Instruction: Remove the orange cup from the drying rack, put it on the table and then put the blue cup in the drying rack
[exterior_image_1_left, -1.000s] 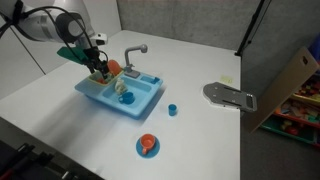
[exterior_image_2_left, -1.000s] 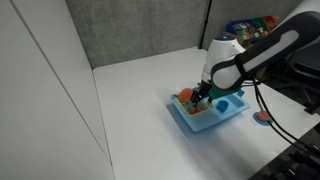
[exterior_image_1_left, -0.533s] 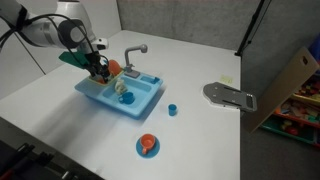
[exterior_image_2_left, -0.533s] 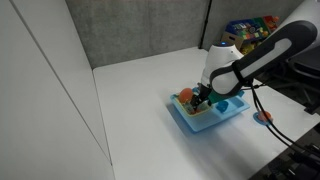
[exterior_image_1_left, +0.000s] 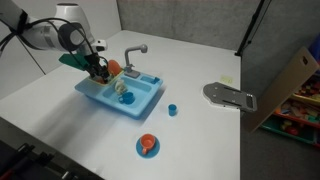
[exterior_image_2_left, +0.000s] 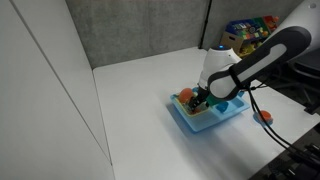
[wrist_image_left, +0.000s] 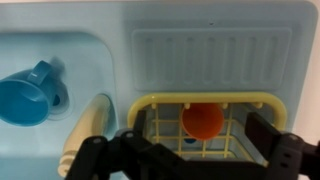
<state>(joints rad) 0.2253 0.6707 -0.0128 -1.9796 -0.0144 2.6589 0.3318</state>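
Orange cup (wrist_image_left: 202, 121) sits inside the yellow wire drying rack (wrist_image_left: 200, 98) on the light-blue sink unit (wrist_image_left: 210, 45). Blue cup (wrist_image_left: 28, 98), handled, is in the basin beside the rack. Smaller blue cup (exterior_image_1_left: 172, 109) stands upright on the desk (exterior_image_1_left: 200, 140), apart from the sink.

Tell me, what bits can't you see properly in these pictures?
1. Orange cup: in an exterior view the gripper hides most of it.
2. The gripper's fingers: the wrist view's bottom edge cuts them off.
3. Smaller blue cup: too tiny in an exterior view to show its shape, and outside the wrist view.
4. Whether the gripper touches the orange cup: too blurry in the exterior views, but the wrist view shows it doesn't.
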